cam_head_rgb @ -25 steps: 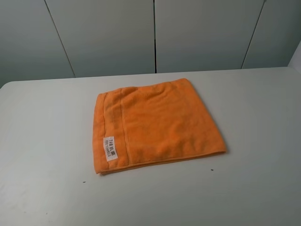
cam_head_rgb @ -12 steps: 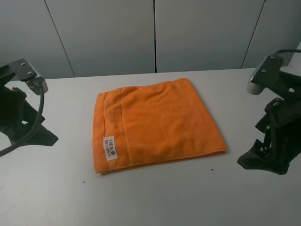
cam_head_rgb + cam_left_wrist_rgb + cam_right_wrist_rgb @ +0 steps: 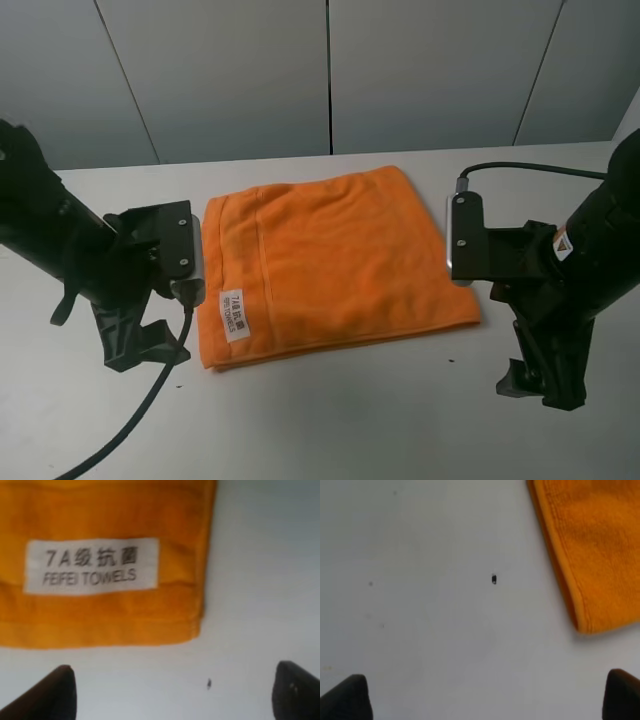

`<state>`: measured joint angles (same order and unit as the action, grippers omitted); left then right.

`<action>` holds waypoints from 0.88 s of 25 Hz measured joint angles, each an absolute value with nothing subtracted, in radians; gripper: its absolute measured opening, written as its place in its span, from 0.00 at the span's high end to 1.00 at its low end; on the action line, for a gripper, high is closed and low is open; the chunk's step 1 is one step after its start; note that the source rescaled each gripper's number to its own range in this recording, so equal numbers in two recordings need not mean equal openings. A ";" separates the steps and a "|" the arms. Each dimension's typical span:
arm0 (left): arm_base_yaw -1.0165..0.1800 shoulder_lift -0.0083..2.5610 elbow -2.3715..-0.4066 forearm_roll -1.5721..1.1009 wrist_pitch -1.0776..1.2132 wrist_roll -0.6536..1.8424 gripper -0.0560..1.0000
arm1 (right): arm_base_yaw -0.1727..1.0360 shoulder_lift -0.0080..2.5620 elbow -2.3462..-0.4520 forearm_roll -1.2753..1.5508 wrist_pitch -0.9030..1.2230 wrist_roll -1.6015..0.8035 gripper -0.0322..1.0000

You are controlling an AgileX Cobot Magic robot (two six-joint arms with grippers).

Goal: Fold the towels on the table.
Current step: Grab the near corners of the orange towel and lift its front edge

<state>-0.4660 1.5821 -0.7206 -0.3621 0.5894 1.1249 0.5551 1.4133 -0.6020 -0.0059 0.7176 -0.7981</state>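
Note:
The bright orange towel [image 3: 330, 262] lies flat in the middle of the white table [image 3: 330, 430], its white printed label [image 3: 235, 314] near the front left corner. My left gripper [image 3: 140, 350] hangs just left of that corner. In the left wrist view the label [image 3: 92, 566] and the towel's corner [image 3: 190, 630] lie ahead of the open left gripper [image 3: 177, 695], which holds nothing. My right gripper [image 3: 540, 385] hovers off the towel's front right corner. The right wrist view has that towel corner [image 3: 595, 555] to one side of the open, empty right gripper [image 3: 485, 700].
Grey cabinet panels [image 3: 330, 70] stand behind the table. A black cable [image 3: 130, 420] trails from the left arm across the table's front left. A tiny dark speck [image 3: 494, 579] sits on the tabletop near the towel's right corner.
Both arms, absent a second ago, came in from the sides and now hang close beside the towel's front corners. The towel has not moved.

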 joint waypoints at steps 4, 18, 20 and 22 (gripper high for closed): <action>-0.539 1.601 -0.721 -0.268 0.561 1.013 0.00 | 0.556 1.470 -0.650 0.018 0.711 -0.880 0.00; -0.547 1.682 -0.876 -0.037 0.763 0.713 0.00 | 0.548 1.738 -0.857 0.038 0.708 -1.163 0.00; -0.547 1.709 -0.881 -0.037 0.771 0.710 0.00 | 0.521 1.758 -0.857 0.040 0.699 -1.186 0.00; -0.547 1.732 -0.881 -0.037 0.778 0.693 0.00 | 0.492 1.771 -0.859 0.042 0.685 -1.213 0.00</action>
<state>-0.5472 1.7325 -0.8807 -0.0365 0.7780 0.6932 0.4921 1.7713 -0.8591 0.0424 0.6847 -1.2133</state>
